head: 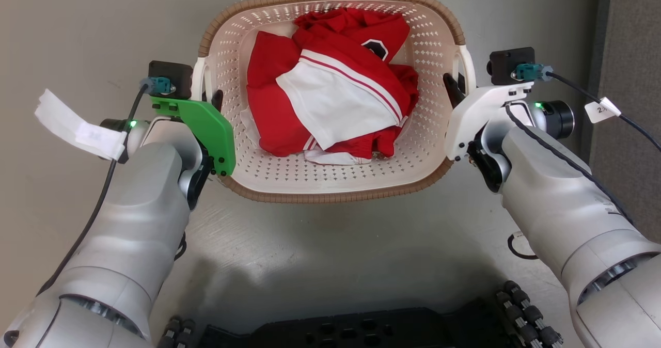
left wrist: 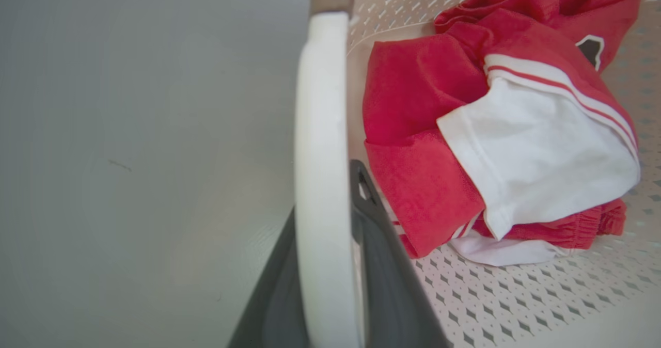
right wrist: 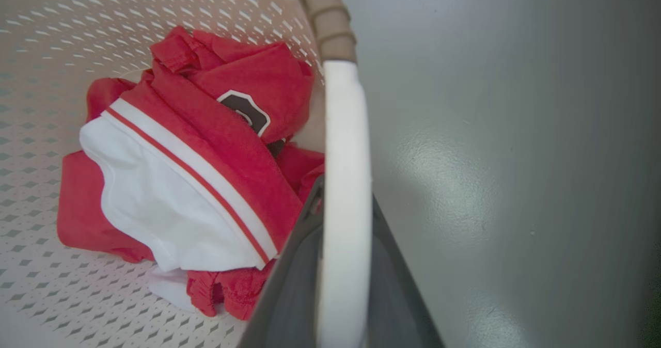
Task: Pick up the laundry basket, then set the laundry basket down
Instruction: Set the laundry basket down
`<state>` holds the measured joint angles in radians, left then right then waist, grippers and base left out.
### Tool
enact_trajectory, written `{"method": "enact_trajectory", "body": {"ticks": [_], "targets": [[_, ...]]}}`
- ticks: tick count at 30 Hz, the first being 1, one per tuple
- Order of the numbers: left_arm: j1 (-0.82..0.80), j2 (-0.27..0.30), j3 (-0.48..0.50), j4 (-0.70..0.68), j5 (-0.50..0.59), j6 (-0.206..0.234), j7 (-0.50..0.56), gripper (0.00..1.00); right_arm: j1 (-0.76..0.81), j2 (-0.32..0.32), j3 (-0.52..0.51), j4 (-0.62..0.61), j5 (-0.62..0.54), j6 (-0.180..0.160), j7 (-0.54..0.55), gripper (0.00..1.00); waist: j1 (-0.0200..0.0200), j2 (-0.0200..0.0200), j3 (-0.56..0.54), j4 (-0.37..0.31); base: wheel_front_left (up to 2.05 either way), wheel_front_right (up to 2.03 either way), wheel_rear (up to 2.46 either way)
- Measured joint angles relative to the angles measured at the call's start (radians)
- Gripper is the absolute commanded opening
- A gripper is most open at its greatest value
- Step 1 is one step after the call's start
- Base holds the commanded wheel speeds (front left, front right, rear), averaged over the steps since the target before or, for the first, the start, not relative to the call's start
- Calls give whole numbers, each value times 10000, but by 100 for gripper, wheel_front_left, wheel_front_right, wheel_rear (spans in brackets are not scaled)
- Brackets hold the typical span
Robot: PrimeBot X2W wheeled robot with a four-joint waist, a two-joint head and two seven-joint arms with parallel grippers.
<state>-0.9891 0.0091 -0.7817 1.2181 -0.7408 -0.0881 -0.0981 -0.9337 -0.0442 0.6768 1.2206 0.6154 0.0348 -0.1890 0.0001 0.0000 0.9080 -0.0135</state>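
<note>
The laundry basket point(head: 330, 197), cream and perforated with a brown woven-look rim, sits centred ahead of me over the grey floor. It holds red and white clothes point(head: 330, 95). My left gripper point(head: 210, 100) is shut on the basket's white left handle point(head: 199, 79). My right gripper point(head: 457, 91) is shut on the white right handle point(head: 467, 66). In the left wrist view the handle point(left wrist: 320, 131) runs between my dark fingers point(left wrist: 387, 275), with the clothes point(left wrist: 496, 131) to its right. The right wrist view shows the other handle point(right wrist: 346, 146) clamped between fingers point(right wrist: 294, 286), with the clothes point(right wrist: 191, 172) on its left.
Grey floor point(head: 335, 250) surrounds the basket. My black base point(head: 361, 330) lies along the bottom edge. A dark panel point(head: 625, 79) stands at the far right. A white paper tag point(head: 72, 126) hangs from the left arm's cable.
</note>
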Motion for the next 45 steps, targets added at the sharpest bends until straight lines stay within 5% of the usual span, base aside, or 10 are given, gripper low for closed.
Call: {"method": "enact_trajectory", "body": {"ticks": [36,37,38,39,40,45], "targets": [[-204,-100,-293,247,150,-188,-2,0,-119,-63,130,263,-21,267,-232,0,-2,0,222,79,0,0,0],[-206,-104,-341,249,153,-213,8,56,-137,-81,169,274,-59,268,-255,31,-2,0,214,85,0,0,0],[-207,-96,-447,274,182,-276,119,100,-181,-90,178,288,-65,270,-280,56,-1,0,206,91,0,0,0],[-206,-82,-483,309,186,-293,169,100,-231,-111,272,309,-130,270,-282,93,-1,0,196,96,0,0,0],[-206,-27,-487,336,182,-301,174,100,-253,-178,307,313,-194,270,-299,100,-1,0,183,100,0,0,0],[-206,100,-481,337,144,-307,221,100,-262,-274,309,368,-178,364,-307,100,-1,0,48,130,0,0,0]]}}
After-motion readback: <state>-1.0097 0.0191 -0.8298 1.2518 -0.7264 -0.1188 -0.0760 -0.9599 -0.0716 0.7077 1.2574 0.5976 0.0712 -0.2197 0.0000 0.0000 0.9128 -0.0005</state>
